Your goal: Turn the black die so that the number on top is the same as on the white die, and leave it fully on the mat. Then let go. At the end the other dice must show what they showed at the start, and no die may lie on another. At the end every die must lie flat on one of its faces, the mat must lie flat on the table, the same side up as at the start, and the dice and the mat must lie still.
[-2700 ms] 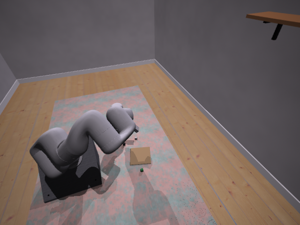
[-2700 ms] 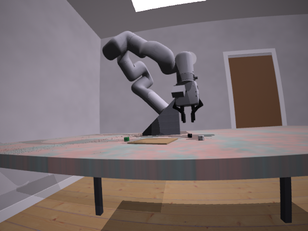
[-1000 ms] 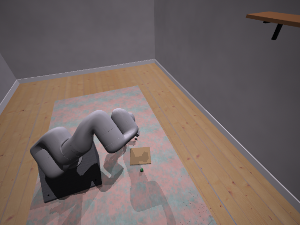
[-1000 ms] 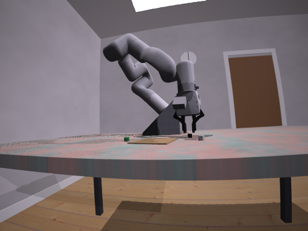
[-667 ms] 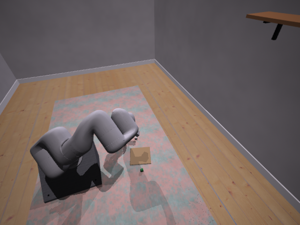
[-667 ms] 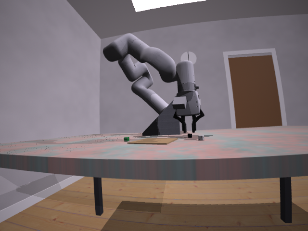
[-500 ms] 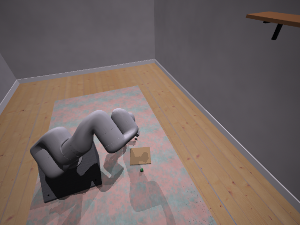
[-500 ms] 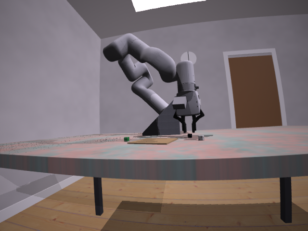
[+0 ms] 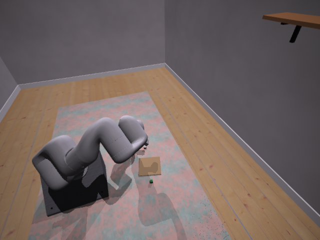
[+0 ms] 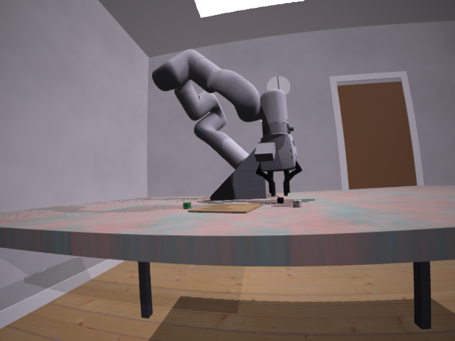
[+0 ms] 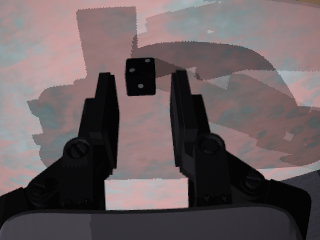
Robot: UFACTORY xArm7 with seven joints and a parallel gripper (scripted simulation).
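Pincer (image 10: 279,189) (image 11: 143,92) open, just above blk die (image 10: 280,199) (image 11: 140,77) on tbl (image 10: 227,249).

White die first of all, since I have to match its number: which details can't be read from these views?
- White die's top number: too small in the top view, seen edge-on in the exterior view, outside the wrist view.
- Green die's top number: too small in the top view, edge-on in the exterior view.
- Black die in the top view: hidden, probably by the arm.
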